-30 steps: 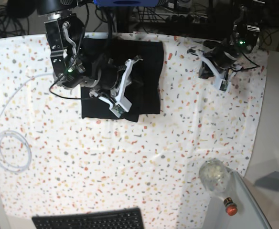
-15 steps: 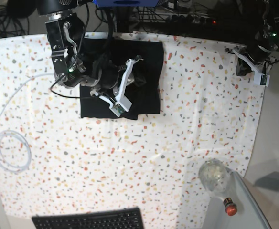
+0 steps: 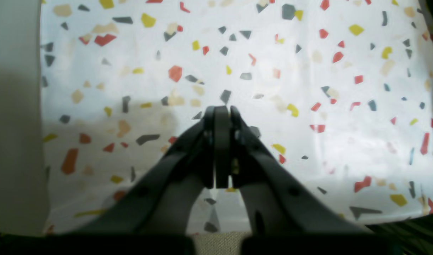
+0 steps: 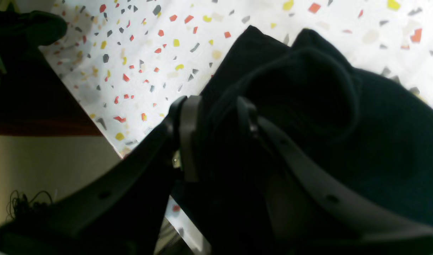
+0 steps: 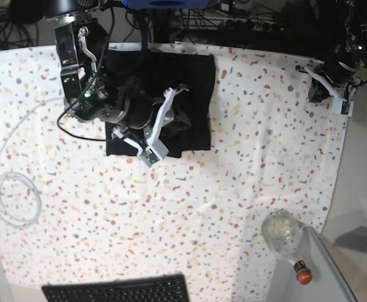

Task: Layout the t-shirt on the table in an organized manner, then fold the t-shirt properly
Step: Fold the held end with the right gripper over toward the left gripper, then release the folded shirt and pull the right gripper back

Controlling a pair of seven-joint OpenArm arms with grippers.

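The t-shirt [image 5: 171, 94], already folded into a compact rectangle at the far side of the table [image 5: 234, 189], has a raised fold below the part-open right claw [image 4: 216, 138]. The left claw [image 3: 221, 152] is pressed together, empty, near the table's edge. Next, that fold likely needs laying flat.

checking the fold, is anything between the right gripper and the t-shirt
Nothing visible. The right gripper is part open above a bunched fold of the t-shirt, over the table.
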